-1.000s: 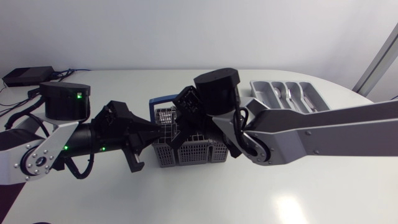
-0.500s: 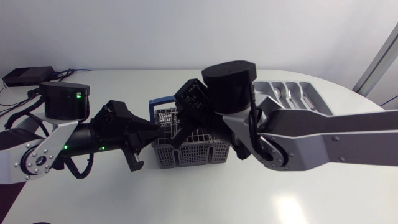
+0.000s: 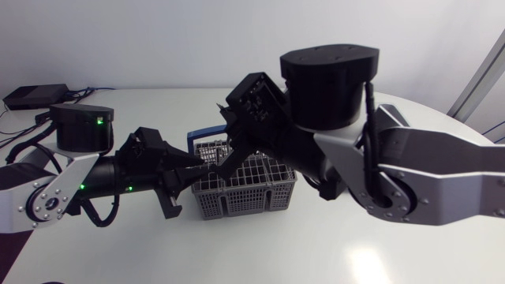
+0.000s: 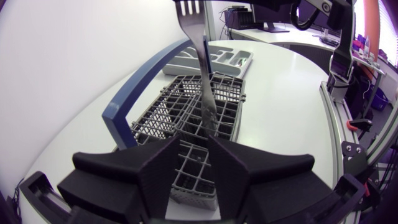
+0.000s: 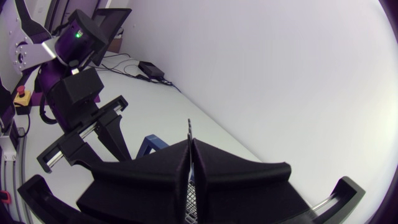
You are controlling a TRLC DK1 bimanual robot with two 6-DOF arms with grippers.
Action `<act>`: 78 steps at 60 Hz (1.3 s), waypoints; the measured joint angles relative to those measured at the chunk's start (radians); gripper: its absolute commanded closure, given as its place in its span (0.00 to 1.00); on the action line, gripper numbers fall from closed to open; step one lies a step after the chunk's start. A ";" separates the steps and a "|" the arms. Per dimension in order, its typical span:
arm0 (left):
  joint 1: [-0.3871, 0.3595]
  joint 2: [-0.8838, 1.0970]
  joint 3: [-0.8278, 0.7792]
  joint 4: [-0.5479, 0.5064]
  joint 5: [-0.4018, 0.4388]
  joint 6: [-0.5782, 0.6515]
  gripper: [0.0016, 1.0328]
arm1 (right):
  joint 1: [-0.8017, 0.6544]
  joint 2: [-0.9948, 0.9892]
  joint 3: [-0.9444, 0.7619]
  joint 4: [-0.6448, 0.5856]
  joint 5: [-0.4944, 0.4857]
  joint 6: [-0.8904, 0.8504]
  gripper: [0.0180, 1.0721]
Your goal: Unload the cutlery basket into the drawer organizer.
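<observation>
Fork (image 4: 202, 68) in right hand (image 5: 190, 155) (seemingly) over basket (image 3: 245, 185)

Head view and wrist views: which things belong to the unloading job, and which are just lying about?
Job: cutlery basket; fork in the right gripper; drawer organizer; left gripper gripping the basket.
Lying about: black box and its cables.

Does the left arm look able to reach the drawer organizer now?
Probably not: the left gripper is shut on the cutlery basket, which lies between it and the drawer organizer, as does the fork in the right gripper.
</observation>
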 measured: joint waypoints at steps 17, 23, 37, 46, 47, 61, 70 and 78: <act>0.000 -0.002 0.045 -0.075 0.104 -0.011 0.67 | 0.000 -0.083 0.031 -0.080 -0.051 -0.003 0.95; 0.006 -0.002 0.080 -0.112 0.163 -0.015 0.67 | 0.000 -0.097 0.060 -0.121 -0.085 0.005 0.95; 0.043 0.004 0.187 -0.243 0.335 -0.026 0.67 | -0.037 -0.115 0.134 -0.215 -0.208 0.069 0.95; 0.073 0.031 0.246 -0.312 0.434 -0.026 0.68 | -0.104 -0.119 0.169 -0.262 -0.313 0.140 0.95; 0.076 0.034 0.251 -0.319 0.445 -0.026 0.68 | -0.113 -0.119 0.173 -0.267 -0.326 0.147 0.95; 0.093 0.099 0.301 -0.380 0.514 -0.026 0.68 | -0.192 -0.119 0.213 -0.307 -0.439 0.239 0.95; 0.090 0.121 0.303 -0.391 0.529 -0.026 0.68 | -0.192 -0.119 0.213 -0.310 -0.446 0.251 0.95; 0.070 0.122 0.303 -0.394 0.537 -0.026 0.75 | -0.191 -0.119 0.213 -0.310 -0.446 0.254 0.95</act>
